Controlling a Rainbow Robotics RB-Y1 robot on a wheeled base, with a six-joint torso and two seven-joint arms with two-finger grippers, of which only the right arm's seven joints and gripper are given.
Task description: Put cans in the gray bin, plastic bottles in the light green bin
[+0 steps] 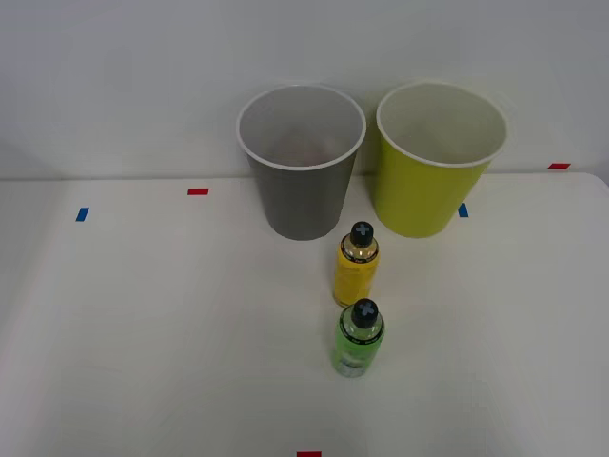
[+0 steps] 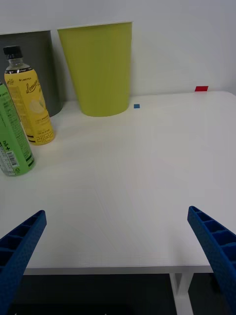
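Green bottle (image 1: pixel 359 338) stood upright on the white table (image 1: pixel 143 324), around the middle, toward the near edge; black cap on, green-and-white label. Yellow bottle (image 1: pixel 356 266) stood upright just behind it, also black-capped, between it and the bins; small gap between the two, not touching. Gray bin (image 1: pixel 302 162) sat at the far edge of the table, upright, white rim, pale inside. Light green bin (image 1: pixel 440 157) sat right beside it toward the far right corner, upright, white inside; rims close, but contact couldn't be judged. Red and blue tape marks (image 1: pixel 198 191) dotted the table near the far and near edges. Right gripper (image 2: pixel 118 256) hung at the table's edge, low, facing the bottles and the light green bin, well apart from all of them; blue ribbed fingers (image 2: pixel 211 241) spread wide, nothing between them.
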